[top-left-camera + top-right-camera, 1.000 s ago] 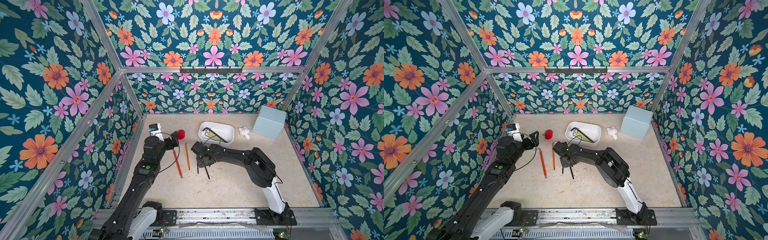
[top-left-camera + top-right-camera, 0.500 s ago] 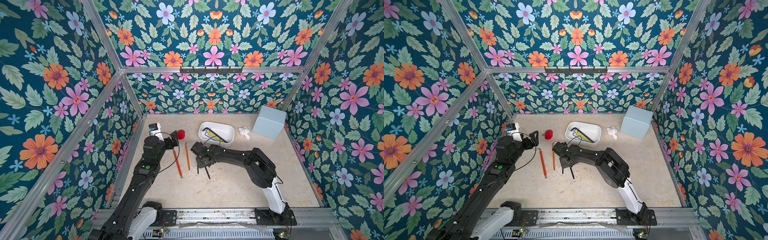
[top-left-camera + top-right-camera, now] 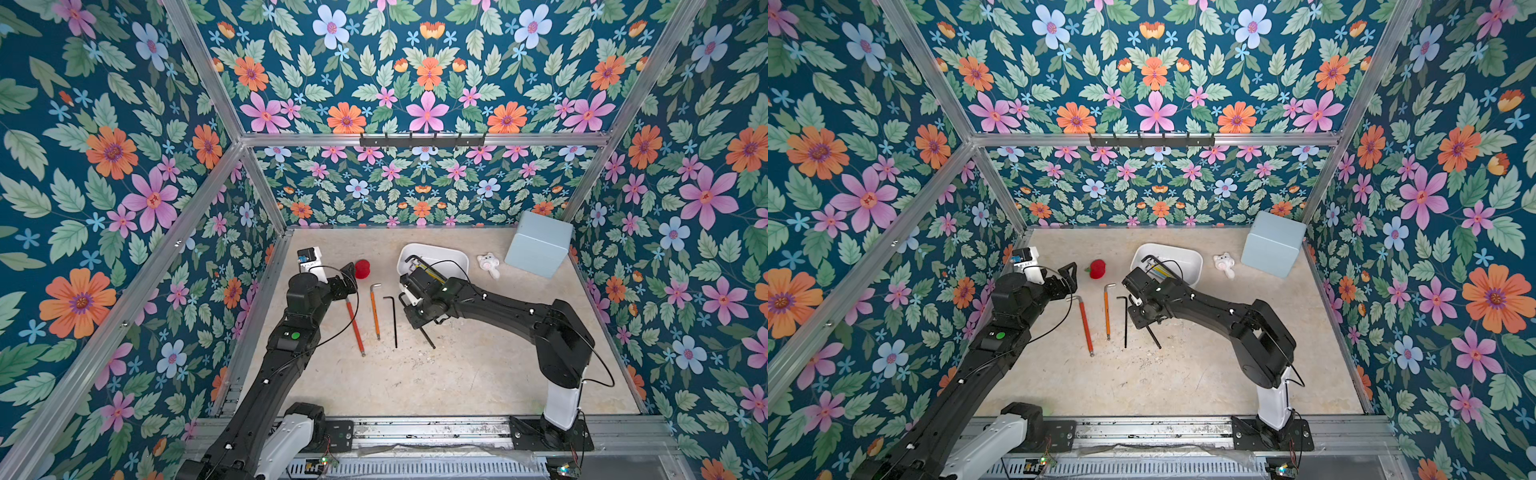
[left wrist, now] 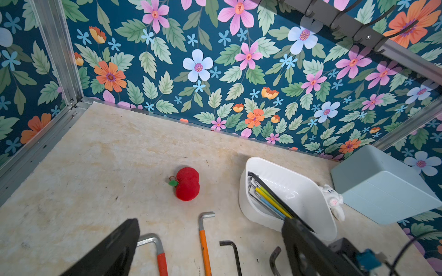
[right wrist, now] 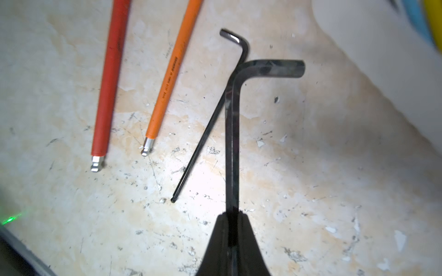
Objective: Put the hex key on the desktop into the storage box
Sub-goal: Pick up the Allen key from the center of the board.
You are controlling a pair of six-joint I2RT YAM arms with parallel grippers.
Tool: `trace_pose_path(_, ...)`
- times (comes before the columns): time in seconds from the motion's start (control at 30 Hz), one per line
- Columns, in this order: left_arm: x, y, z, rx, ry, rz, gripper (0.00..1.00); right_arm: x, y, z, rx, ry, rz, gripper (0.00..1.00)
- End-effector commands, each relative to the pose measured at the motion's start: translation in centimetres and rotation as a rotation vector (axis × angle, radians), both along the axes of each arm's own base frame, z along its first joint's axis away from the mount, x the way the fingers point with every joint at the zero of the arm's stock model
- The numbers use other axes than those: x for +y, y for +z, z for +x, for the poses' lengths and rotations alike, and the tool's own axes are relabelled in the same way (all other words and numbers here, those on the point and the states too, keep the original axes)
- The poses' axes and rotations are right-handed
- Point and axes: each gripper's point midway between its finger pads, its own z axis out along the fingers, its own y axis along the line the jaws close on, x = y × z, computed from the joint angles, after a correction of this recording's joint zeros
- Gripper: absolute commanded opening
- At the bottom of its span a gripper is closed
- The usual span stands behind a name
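My right gripper [image 5: 231,216] is shut tight on the long shaft of the thick black key [image 5: 232,133], with nothing else between the jaws. From my tips the shaft runs straight ahead to the bend, and the short leg turns off sideways. In a top view a length of the shaft [image 3: 428,337] also sticks out behind me, towards my base. I cannot tell whether the key is clear of the desktop [image 5: 323,172] yet.

I judge this key stiff, solid steel, heavy for its size, and smooth enough to twist in a pinch. The flats of the long shaft are the place to hold it, near its balance point. With the bend hanging well out front, it could swing down when lifted.

The box [image 3: 459,258] lies just ahead of me and a little to the side, with several keys already inside. On my other side, towards the left arm, lie a thin black key [image 5: 203,143], an orange key [image 5: 167,78] and a red key [image 5: 107,71]. The left gripper [image 3: 1068,277] stands wide open and empty.
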Motion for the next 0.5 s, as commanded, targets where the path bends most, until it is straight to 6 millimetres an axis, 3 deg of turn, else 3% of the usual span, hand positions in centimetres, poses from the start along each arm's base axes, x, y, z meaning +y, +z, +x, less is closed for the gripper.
trace_pose_path(0.0, 0.0, 0.3, 0.1, -0.015, 0.001, 0.005, 0.99, -0.2, 2.9, 0.5, -0.076, 0.182, 0.064, 0.00)
trace_pose_path(0.13, 0.0, 0.1, 0.2, -0.014, 0.003, 0.003, 0.99, -1.7, 5.5, 2.2, -0.150, 0.269, 0.078, 0.00)
trace_pose_path(0.2, -0.1, 0.0, 0.3, -0.014, 0.000, -0.002, 0.99, -2.9, 6.1, 4.0, -0.202, 0.261, 0.037, 0.00)
trace_pose_path(0.47, -0.2, -0.5, 0.6, -0.005, -0.003, 0.004, 0.99, -5.2, 6.8, 10.7, -0.273, 0.263, -0.019, 0.00)
